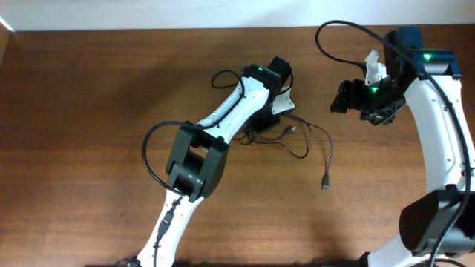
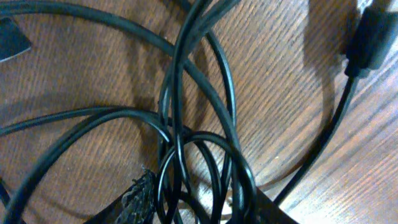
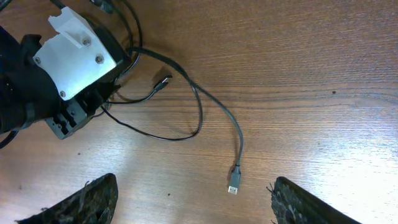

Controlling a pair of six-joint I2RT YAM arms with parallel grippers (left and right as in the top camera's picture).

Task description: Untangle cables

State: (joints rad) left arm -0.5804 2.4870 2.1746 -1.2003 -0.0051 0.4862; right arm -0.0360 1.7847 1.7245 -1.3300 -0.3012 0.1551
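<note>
The cables sit mid-table, a thin black tangle with one strand trailing toward the near side, ending in a metal-tipped plug. Left gripper is down on the knot, jaws parted, loops between them. Right gripper hovers off to the right, jaws spread wide, gripping nothing.

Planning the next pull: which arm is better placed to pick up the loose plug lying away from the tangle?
Right. The right gripper, open, hovers on the loose plug's side of the tangle; the left gripper sits low among the tangled cables.
</note>
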